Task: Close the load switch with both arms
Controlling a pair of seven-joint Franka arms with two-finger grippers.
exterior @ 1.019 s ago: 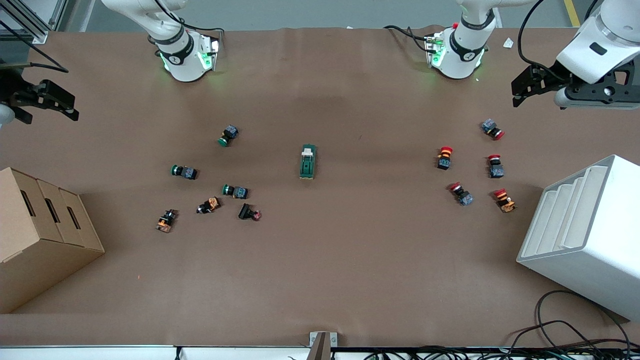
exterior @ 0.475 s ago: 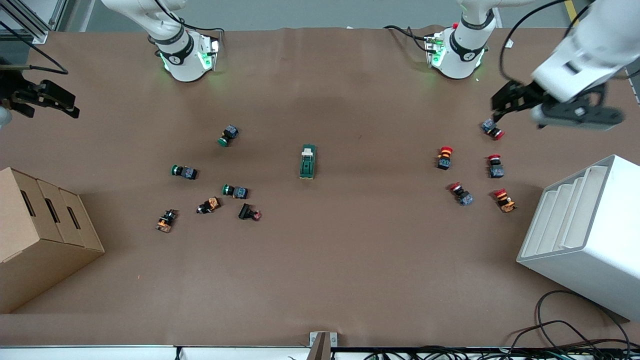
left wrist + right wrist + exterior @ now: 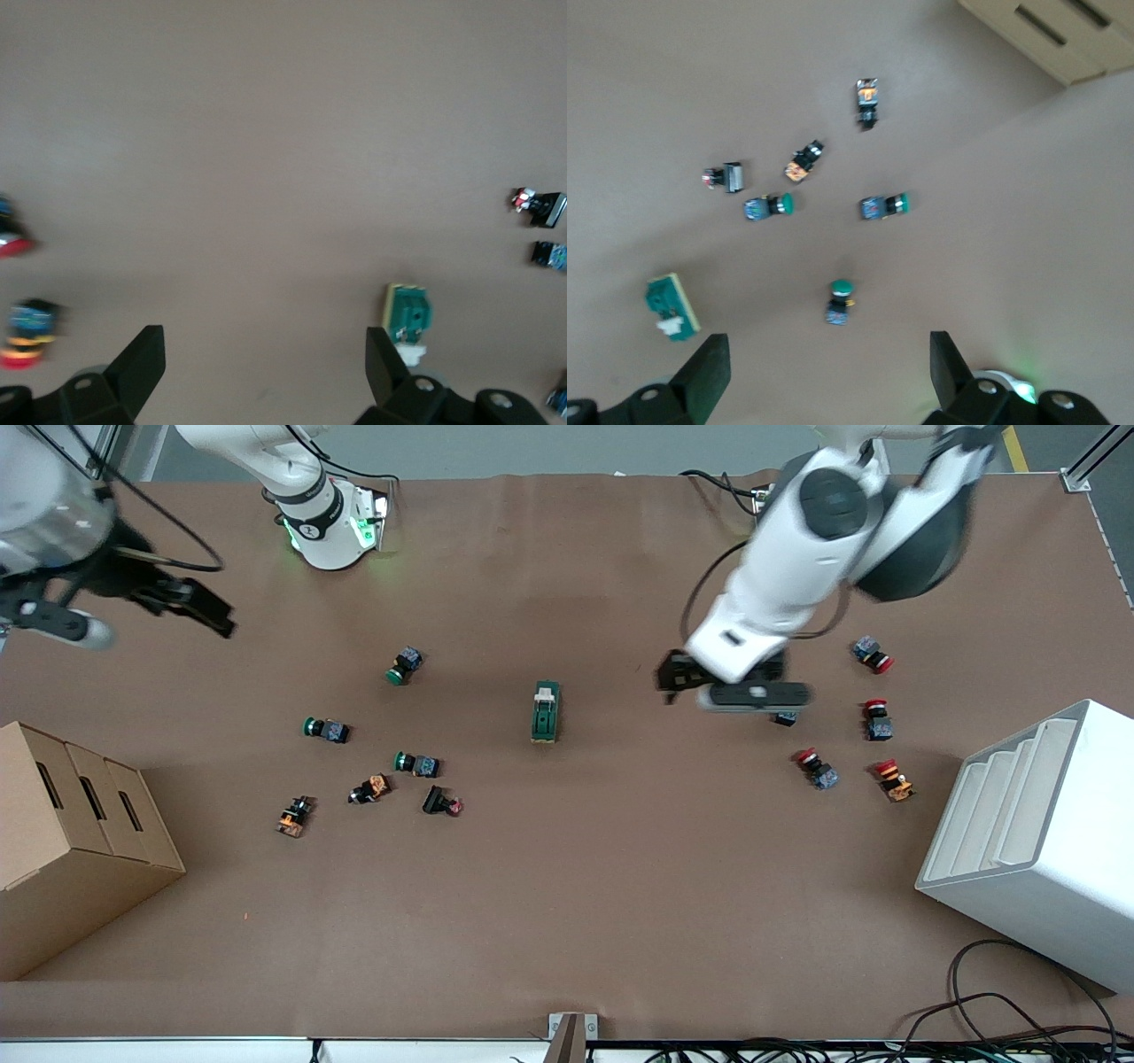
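The load switch (image 3: 546, 711) is being seen lying flat at the middle of the table (image 3: 567, 921), its white handle end toward the robots' bases. The left gripper (image 3: 671, 684) is being held in the air at about 3 o'clock from the switch, well off to its side and apart from it, over bare table next to the red push buttons (image 3: 877, 719); its fingers (image 3: 142, 363) are being kept spread wide. The right gripper (image 3: 213, 615) is being held well apart at about 10 o'clock, fingers (image 3: 709, 376) spread too. A cardboard box (image 3: 71, 841) and a white stepped bin (image 3: 1036, 833) are being seen at the table's two ends; their contents cannot be told
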